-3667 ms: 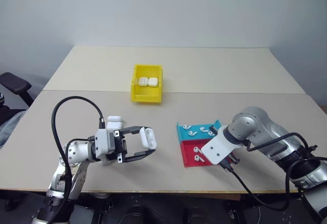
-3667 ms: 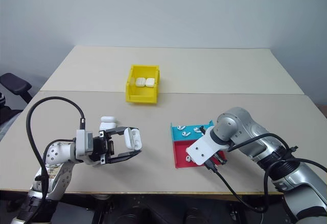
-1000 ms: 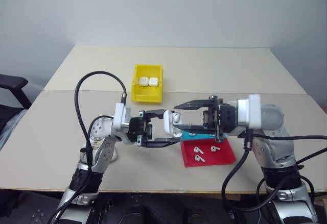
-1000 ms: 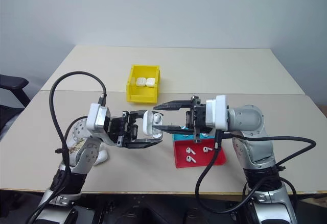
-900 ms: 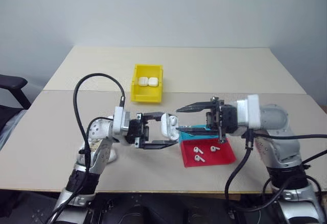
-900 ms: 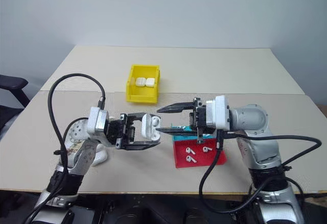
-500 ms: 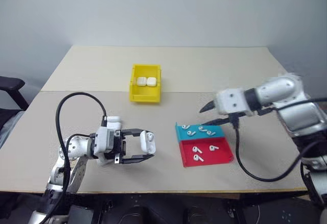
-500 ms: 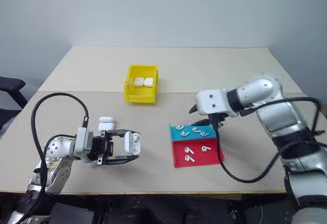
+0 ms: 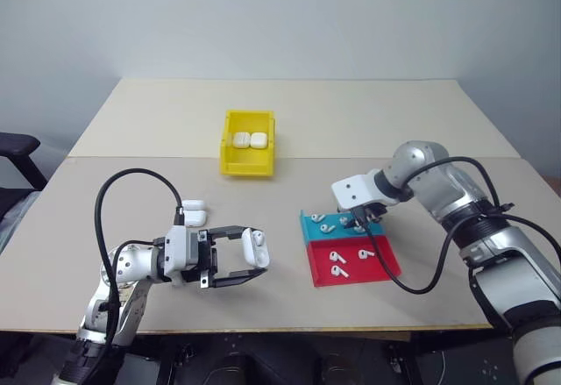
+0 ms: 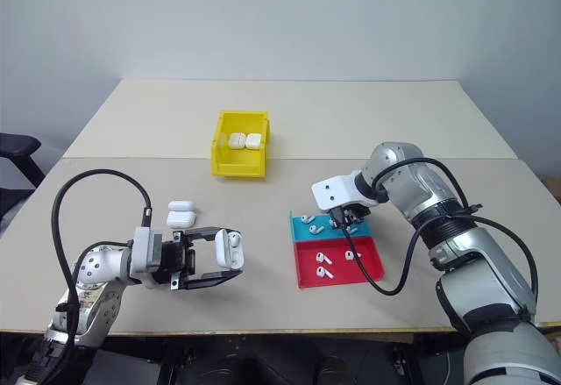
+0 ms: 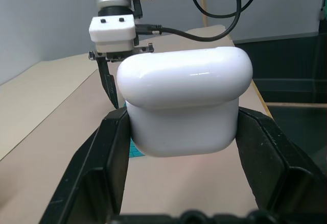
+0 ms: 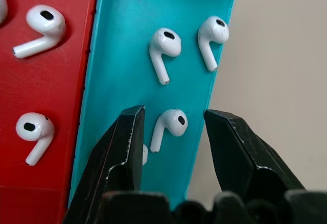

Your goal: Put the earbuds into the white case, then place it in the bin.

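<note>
My left gripper (image 9: 255, 253) is shut on the white case (image 10: 230, 246), holding it just above the table at the front left; the case (image 11: 184, 101) sits between the two black fingers. My right gripper (image 9: 361, 219) points down at the teal half of the tray (image 9: 386, 267). It is open, its fingers (image 12: 125, 147) either side of one earbud (image 12: 171, 123) without touching it. More earbuds (image 12: 163, 43) lie on the teal and red halves. The yellow bin (image 9: 246, 169) stands at the table's middle back.
Two white cases (image 9: 248, 140) lie inside the bin. Two more white cases (image 9: 193, 210) lie on the table just behind my left gripper. A black cable loops up from my left arm. A dark chair (image 9: 16, 148) stands off the table's left side.
The two grippers were meeting mid-air above the table. My left arm has since drawn back left and down with the case, and my right gripper has swung down onto the tray's teal half.
</note>
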Controlling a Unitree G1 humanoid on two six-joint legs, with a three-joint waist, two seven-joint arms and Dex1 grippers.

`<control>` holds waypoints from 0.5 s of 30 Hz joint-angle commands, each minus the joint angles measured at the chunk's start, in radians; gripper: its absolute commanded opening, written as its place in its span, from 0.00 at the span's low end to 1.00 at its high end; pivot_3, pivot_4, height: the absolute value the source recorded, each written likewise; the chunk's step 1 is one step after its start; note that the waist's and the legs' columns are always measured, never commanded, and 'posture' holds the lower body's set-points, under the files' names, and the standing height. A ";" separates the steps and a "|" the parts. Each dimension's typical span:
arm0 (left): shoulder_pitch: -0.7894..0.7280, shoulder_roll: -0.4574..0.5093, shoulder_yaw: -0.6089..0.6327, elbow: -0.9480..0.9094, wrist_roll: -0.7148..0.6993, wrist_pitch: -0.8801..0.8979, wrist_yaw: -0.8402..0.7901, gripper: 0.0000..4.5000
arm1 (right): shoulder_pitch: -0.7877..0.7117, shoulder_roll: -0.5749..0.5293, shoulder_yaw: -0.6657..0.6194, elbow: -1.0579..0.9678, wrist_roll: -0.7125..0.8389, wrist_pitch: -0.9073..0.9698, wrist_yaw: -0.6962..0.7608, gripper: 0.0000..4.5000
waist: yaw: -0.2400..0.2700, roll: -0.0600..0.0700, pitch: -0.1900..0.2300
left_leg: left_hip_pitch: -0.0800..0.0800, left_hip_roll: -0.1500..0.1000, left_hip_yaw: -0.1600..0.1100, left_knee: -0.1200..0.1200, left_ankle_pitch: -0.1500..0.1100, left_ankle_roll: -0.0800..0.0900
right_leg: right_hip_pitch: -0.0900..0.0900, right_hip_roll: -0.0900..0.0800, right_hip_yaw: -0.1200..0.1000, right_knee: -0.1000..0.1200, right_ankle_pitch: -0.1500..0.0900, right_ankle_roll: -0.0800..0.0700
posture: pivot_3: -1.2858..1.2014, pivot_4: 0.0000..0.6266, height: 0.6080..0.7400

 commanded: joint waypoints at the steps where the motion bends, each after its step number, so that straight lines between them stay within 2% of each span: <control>1: -0.012 -0.007 -0.014 -0.026 0.007 -0.021 0.009 0.62 | -0.027 0.008 -0.006 0.006 -0.038 0.003 -0.017 0.50 | 0.000 0.000 0.000 | 0.000 0.000 0.000 0.000 0.000 0.000 | 0.000 0.000 0.000 0.000 0.000 0.000 | 0.52 0.24 1.00; 15: -0.039 -0.016 -0.031 -0.002 0.016 -0.032 0.016 0.62 | -0.023 0.037 -0.005 0.037 -0.116 0.013 -0.014 0.50 | 0.000 0.000 0.000 | 0.000 0.000 0.000 0.000 0.000 -0.001 | 0.000 0.000 0.000 0.000 0.000 0.000 | 0.52 0.24 1.00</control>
